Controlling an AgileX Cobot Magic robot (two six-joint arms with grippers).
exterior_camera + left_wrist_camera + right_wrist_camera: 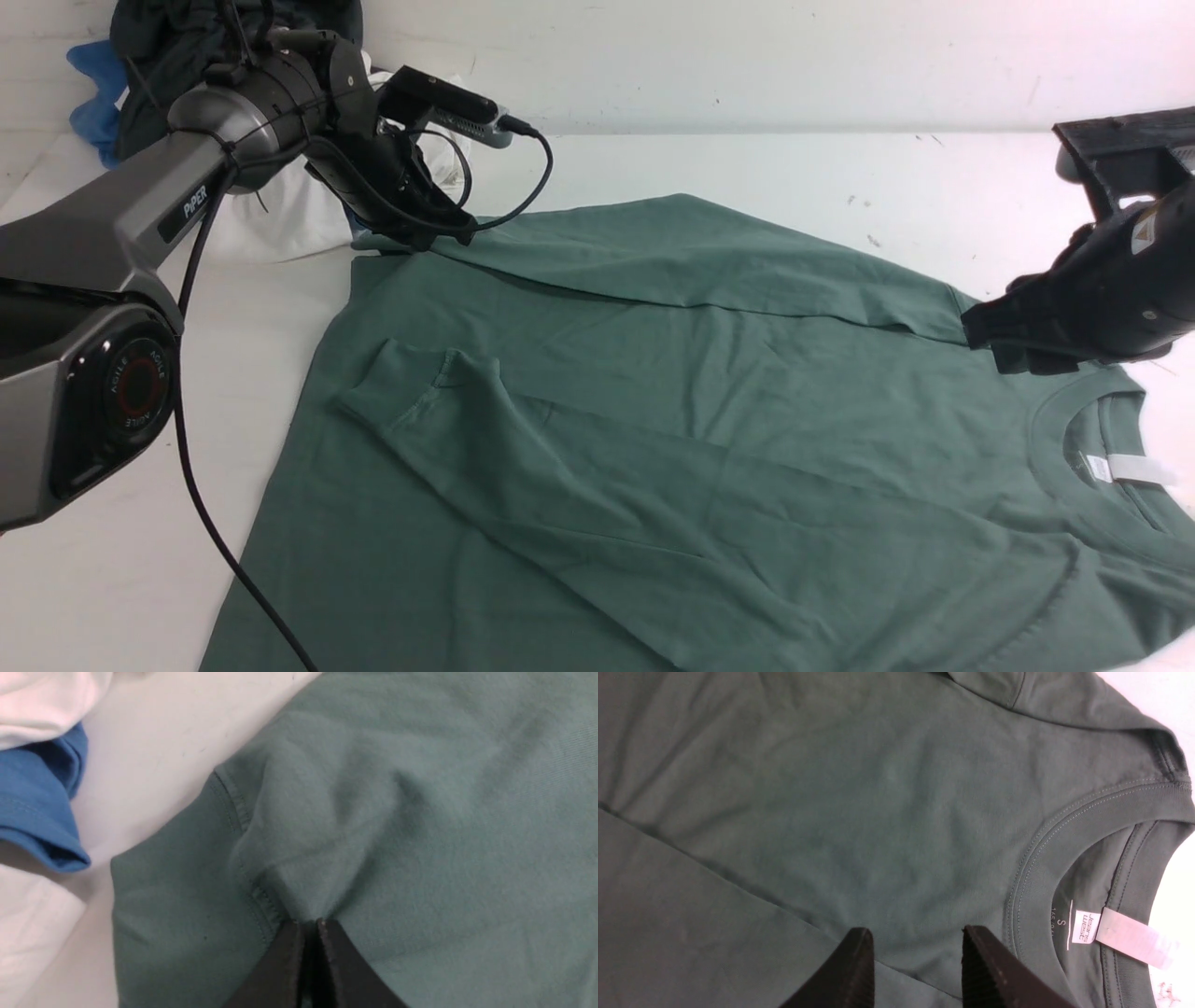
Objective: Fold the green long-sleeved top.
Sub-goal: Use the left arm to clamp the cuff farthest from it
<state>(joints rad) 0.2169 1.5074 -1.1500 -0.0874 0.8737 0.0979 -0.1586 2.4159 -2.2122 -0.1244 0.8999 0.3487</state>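
The green long-sleeved top [653, 401] lies spread over the white table, neck to the right, with its white neck label [1134, 469] showing. One sleeve lies folded across the body, cuff [420, 392] toward the left. My left gripper [425, 233] is at the top's far left corner, shut on a pinch of green fabric [308, 924] beside a stitched seam [236, 807]. My right gripper [976, 336] hovers at the far shoulder near the collar [1045, 830]. It is open [917, 935], with fabric and a fold edge lying under the gap.
A white garment [271, 224] and a blue one [37, 802] are heaped at the far left, just beyond the left gripper. Dark clothes [168, 37] are piled against the back wall. The left arm's black cable [215, 532] hangs over the table's left side.
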